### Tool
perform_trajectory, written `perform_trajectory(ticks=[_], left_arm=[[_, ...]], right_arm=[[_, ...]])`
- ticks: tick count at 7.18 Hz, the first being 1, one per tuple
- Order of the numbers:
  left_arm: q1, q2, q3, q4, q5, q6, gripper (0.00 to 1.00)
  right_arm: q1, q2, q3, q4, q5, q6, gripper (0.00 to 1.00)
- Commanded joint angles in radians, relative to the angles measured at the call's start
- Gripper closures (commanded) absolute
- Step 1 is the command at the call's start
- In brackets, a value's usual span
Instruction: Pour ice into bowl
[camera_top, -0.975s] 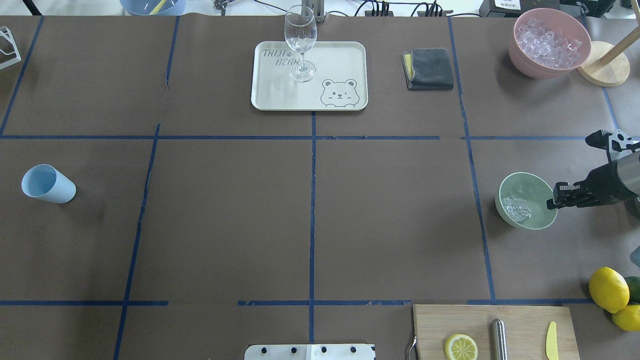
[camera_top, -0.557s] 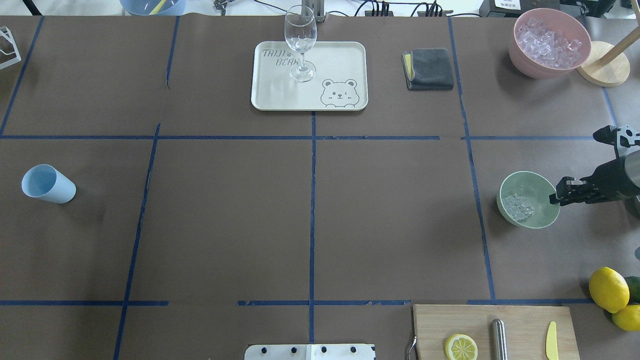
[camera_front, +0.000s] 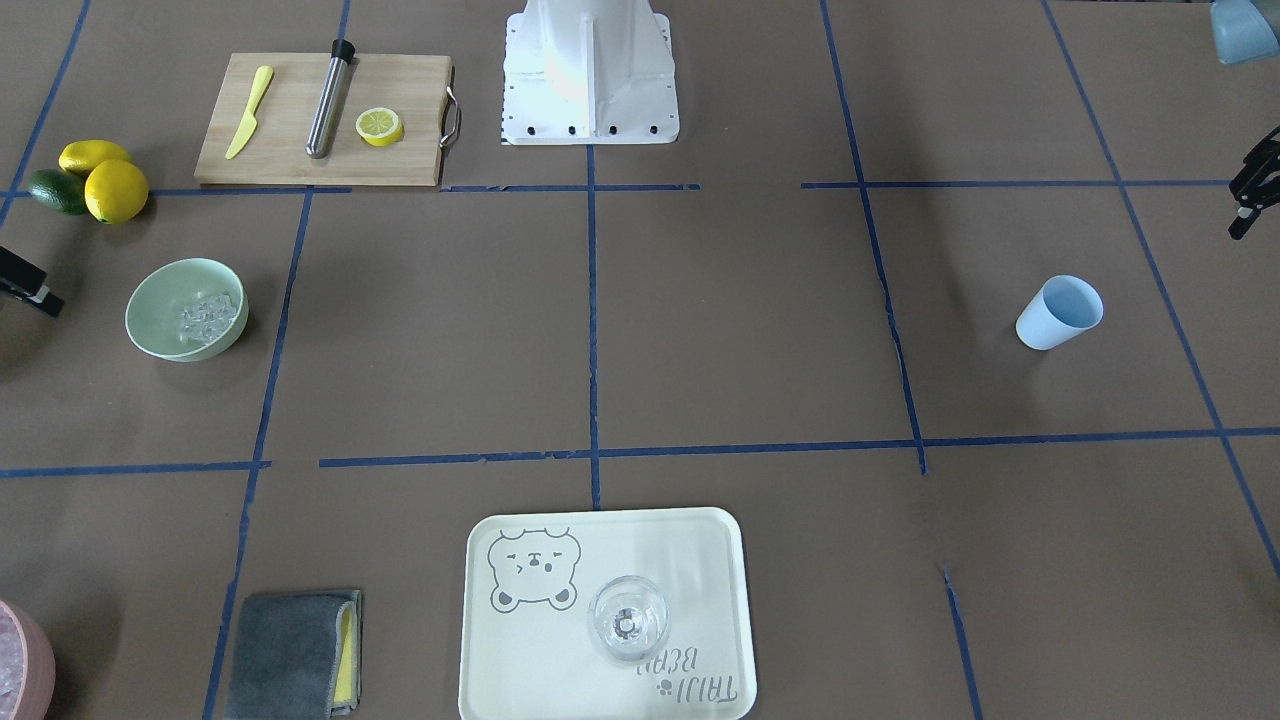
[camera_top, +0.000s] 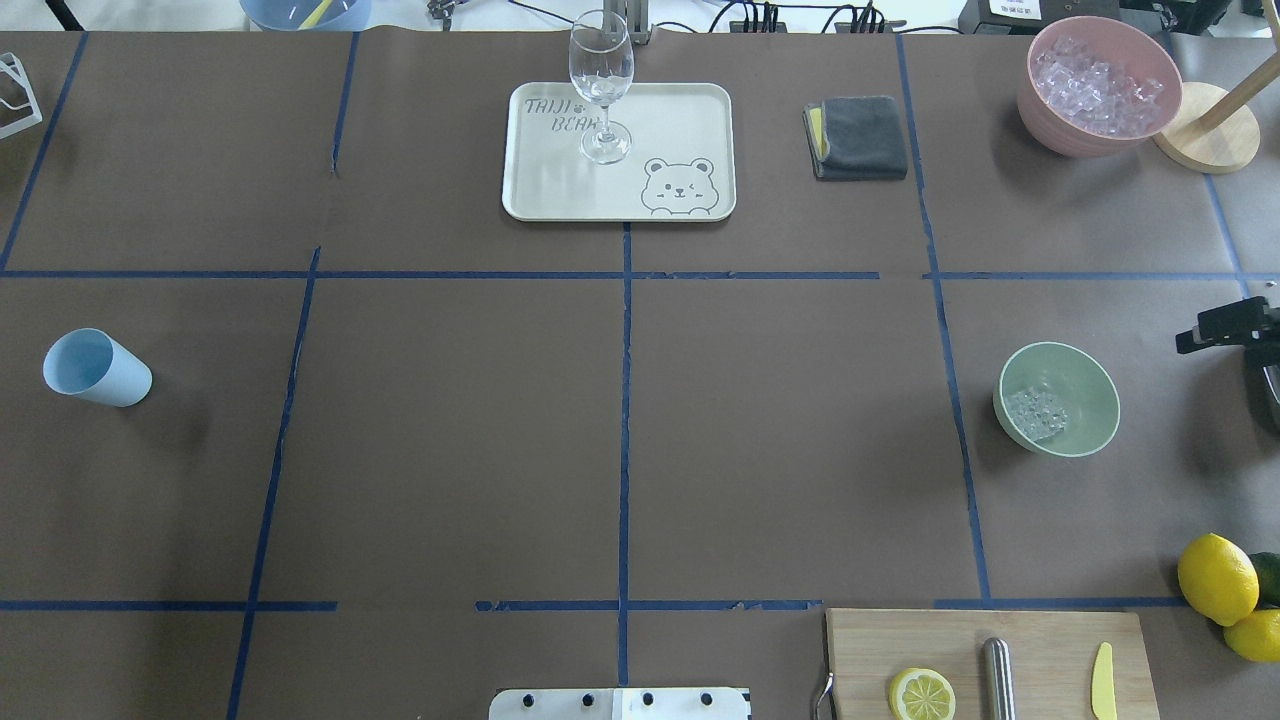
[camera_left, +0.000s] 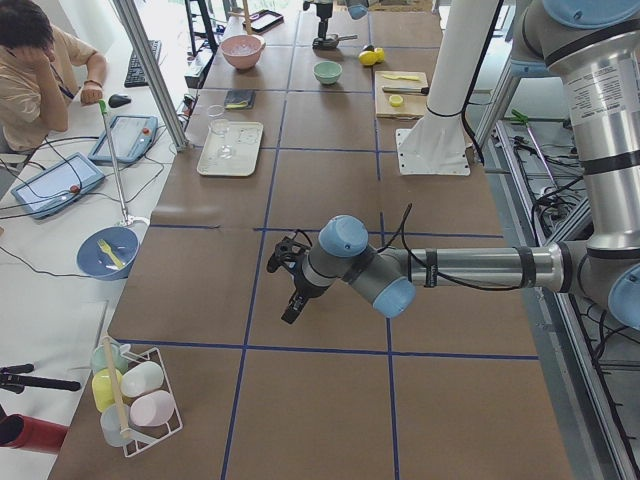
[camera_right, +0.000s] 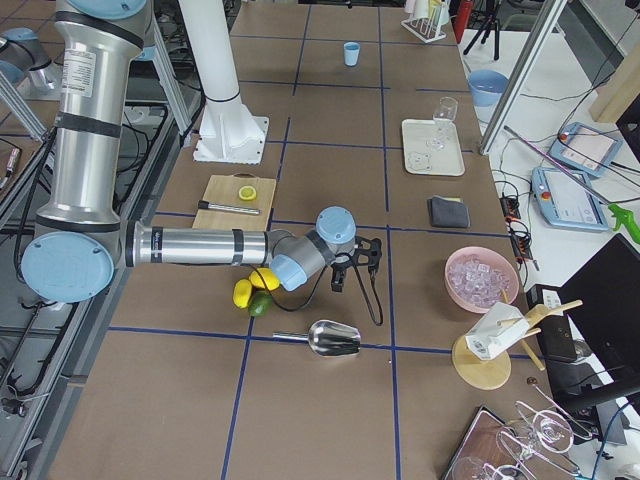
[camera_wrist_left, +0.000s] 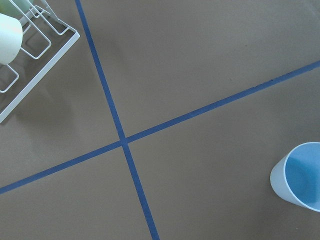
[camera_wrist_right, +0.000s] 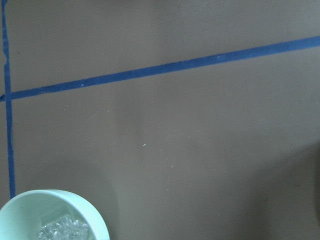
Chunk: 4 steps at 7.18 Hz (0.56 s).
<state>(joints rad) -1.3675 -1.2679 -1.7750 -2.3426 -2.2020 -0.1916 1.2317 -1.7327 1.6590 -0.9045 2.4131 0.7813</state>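
The mint-green bowl (camera_top: 1085, 385) stands on the table at the right, with a small heap of clear ice (camera_top: 1037, 413) inside it. Bowl (camera_wrist_right: 30, 210) and ice (camera_wrist_right: 62, 230) also show at the lower left of the right wrist view. My right gripper (camera_top: 1225, 330) is at the view's right edge, apart from the bowl, open and empty. My left gripper (camera_front: 1252, 190) is open and empty at the far left of the table, beyond the light blue cup (camera_top: 95, 367). The cup (camera_wrist_left: 300, 175) also shows in the left wrist view.
A pink bowl (camera_top: 1040, 95) full of ice stands back right, beside a wooden stand (camera_top: 1205, 140). A tray (camera_top: 690, 120) holds a wine glass (camera_top: 601, 80); a grey cloth (camera_top: 857, 137) lies nearby. Cutting board (camera_top: 1040, 640), lemons (camera_top: 1215, 578) and a metal scoop (camera_right: 335, 340) are near the right arm.
My right gripper has let go of the bowl's rim and drawn back to the right. The bowl has settled level with the ice in it.
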Motion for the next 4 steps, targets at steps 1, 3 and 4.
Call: perform_trajectory(ticks=[1, 3, 4], left_arm=[[0.001, 0.012, 0.025, -0.034, -0.001, -0.002, 0.0], [0.002, -0.011, 0.049, 0.079, -0.036, 0.007, 0.0], [-0.008, -0.043, 0.048, 0.194, -0.126, 0.014, 0.0]], right_arm=[[0.173, 0.001, 0.001, -0.214, 0.04, -0.327, 0.0], [0.265, 0.002, 0.013, -0.421, -0.026, -0.718, 0.0], [0.305, 0.01, 0.033, -0.544, -0.063, -0.86, 0.0]])
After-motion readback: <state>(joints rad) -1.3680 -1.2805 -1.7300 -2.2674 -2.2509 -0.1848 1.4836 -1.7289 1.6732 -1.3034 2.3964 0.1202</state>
